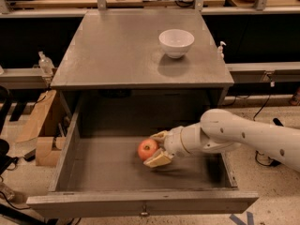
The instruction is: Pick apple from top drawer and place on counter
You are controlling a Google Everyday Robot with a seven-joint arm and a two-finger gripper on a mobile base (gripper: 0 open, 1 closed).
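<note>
Apple (147, 149) in the top drawer (103, 170) sits within the spread tool (153, 149) of the low-reaching arm (243, 136).

Matt counter (122, 55); glossy bowl (176, 42); smooth apple (146, 149) — gripper (153, 150), seemingly plastic, at it in matt top drawer (103, 170).

The top drawer (93, 172) is open from above, and its walls close the sides. The gripper (157, 148), fingers spread, fills the room right of the apple (147, 149). On the counter (122, 50), a white bowl (176, 42) blocks the back right; the left part is free.
</note>
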